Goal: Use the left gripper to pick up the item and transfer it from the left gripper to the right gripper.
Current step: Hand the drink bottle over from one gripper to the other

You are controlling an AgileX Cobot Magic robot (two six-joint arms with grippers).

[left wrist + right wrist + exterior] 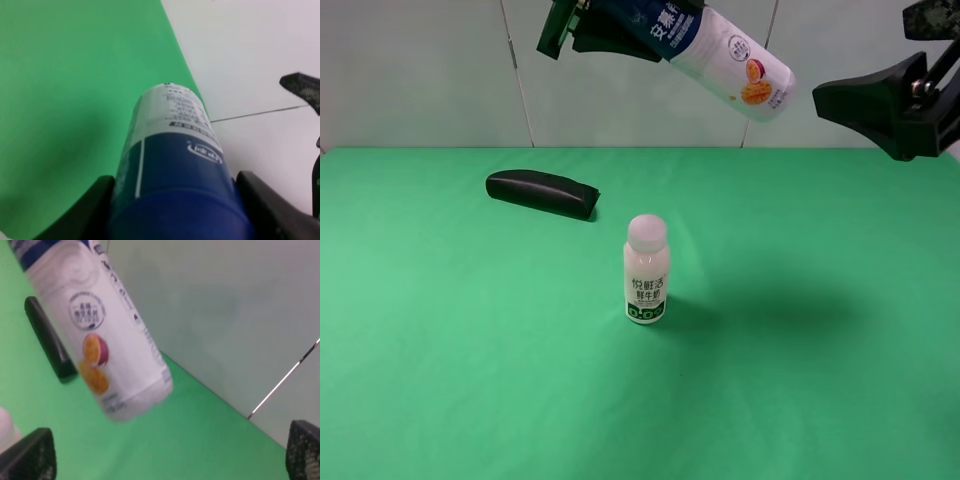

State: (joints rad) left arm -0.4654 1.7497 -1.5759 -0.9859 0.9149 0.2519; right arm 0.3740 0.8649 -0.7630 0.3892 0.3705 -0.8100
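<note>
The item (725, 58) hangs tilted in the air above the far edge of the green desk (440, 350). Its blue end is clamped between the jaws of the left gripper (605, 28), and its white base points toward the right gripper (840, 100), which is spread wide and empty, near the base but apart. Below, a milk bottle (646, 270) stands upright, and a black case (542, 193) lies behind it.
</note>
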